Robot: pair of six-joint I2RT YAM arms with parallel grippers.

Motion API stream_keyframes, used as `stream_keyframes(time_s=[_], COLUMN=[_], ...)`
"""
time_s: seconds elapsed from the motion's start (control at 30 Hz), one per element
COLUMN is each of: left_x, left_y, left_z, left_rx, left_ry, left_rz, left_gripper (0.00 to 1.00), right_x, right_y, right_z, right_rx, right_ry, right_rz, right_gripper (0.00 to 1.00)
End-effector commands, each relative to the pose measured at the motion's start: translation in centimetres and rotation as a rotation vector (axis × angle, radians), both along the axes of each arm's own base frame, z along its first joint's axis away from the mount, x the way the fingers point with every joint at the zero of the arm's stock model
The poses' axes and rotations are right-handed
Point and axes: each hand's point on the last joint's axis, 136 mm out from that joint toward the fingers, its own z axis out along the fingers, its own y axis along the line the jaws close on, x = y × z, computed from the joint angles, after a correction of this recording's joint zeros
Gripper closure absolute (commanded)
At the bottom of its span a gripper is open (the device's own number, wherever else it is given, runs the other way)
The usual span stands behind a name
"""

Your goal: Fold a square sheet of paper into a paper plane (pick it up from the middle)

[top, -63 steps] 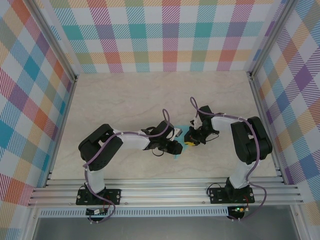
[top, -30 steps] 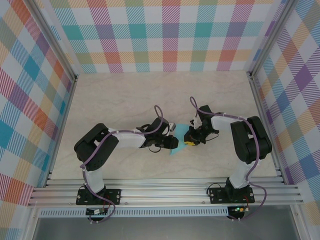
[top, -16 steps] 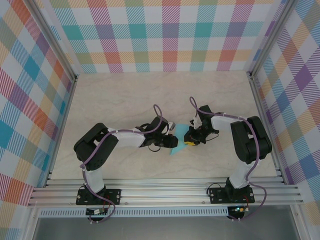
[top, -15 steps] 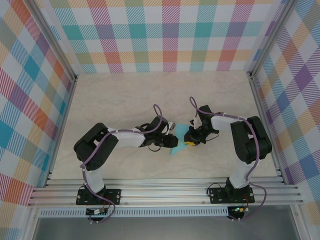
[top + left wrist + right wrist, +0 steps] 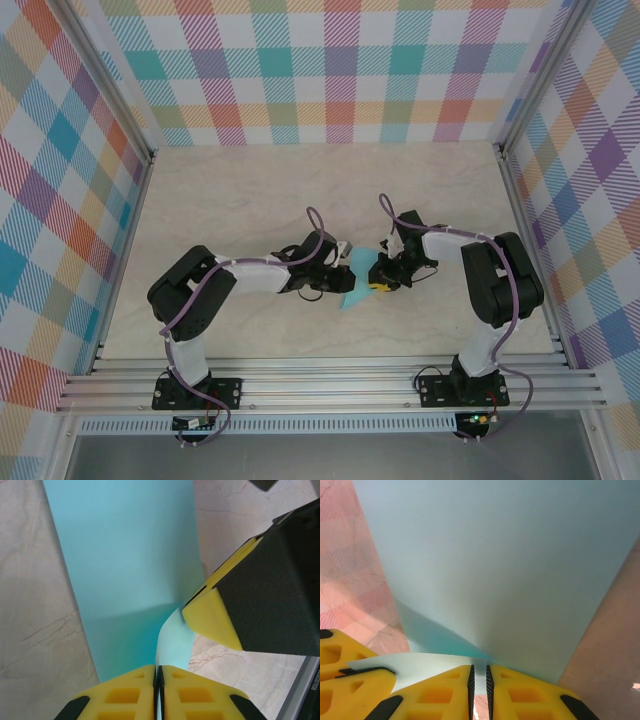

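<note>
The square sheet of paper [image 5: 350, 298] is light blue and lies partly lifted at the table's middle, between my two grippers. In the left wrist view the sheet [image 5: 130, 555] stretches away flat, and a curled flap rises into my left gripper [image 5: 157, 669], whose jaws are shut on that edge. My right gripper [image 5: 479, 667] is slightly open around the sheet [image 5: 510, 555] at a raised fold, its jaws almost together with paper between them. From above, the left gripper [image 5: 343, 284] and right gripper [image 5: 378, 284] nearly touch. The right gripper's yellow finger [image 5: 210, 615] sits right beside the flap.
The beige marble-pattern table [image 5: 250, 200] is open behind and to both sides of the grippers. Checked walls with metal posts [image 5: 520, 200] enclose it, and an aluminium rail [image 5: 320, 385] runs along the near edge by the arm bases.
My left gripper's jaws have closed onto the paper's raised edge. Over the last two seconds the left wrist shifted slightly back and left. The right arm has held still.
</note>
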Motion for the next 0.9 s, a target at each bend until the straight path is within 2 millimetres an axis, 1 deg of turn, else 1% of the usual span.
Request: stream_keyframes(time_s=[0.0, 0.1, 0.23, 0.4, 0.57, 0.7, 0.87], left_x=[0.8, 0.6, 0.5, 0.6, 0.7, 0.6, 0.4], left_y=[-0.3, -0.2, -0.1, 0.0, -0.2, -0.4, -0.4], left_z=[-0.2, -1.3, -2.0, -1.9, -1.6, -1.7, -1.9], left_rx=[-0.002, 0.015, 0.024, 0.029, 0.023, 0.015, 0.019], left_ry=[0.001, 0.019, 0.030, 0.024, 0.023, 0.030, 0.041], left_rz=[-0.007, -0.016, -0.015, -0.011, -0.011, -0.020, -0.028], left_gripper=[0.90, 0.91, 0.91, 0.91, 0.91, 0.91, 0.90], right_x=[0.3, 0.4, 0.4, 0.3, -0.2, -0.7, -0.3], right_y=[-0.1, 0.1, 0.2, 0.1, 1.3, 1.9, 2.7], right_z=[0.9, 1.7, 2.9, 3.7, 4.5, 4.0, 3.5], right_rx=[-0.007, 0.008, 0.022, 0.027, 0.127, 0.142, 0.145], right_ry=[-0.023, -0.042, -0.065, -0.086, -0.079, -0.053, -0.047], right_rz=[0.009, 0.008, 0.000, -0.015, -0.005, 0.005, 0.013], right_gripper=[0.82, 0.80, 0.79, 0.78, 0.80, 0.81, 0.81])
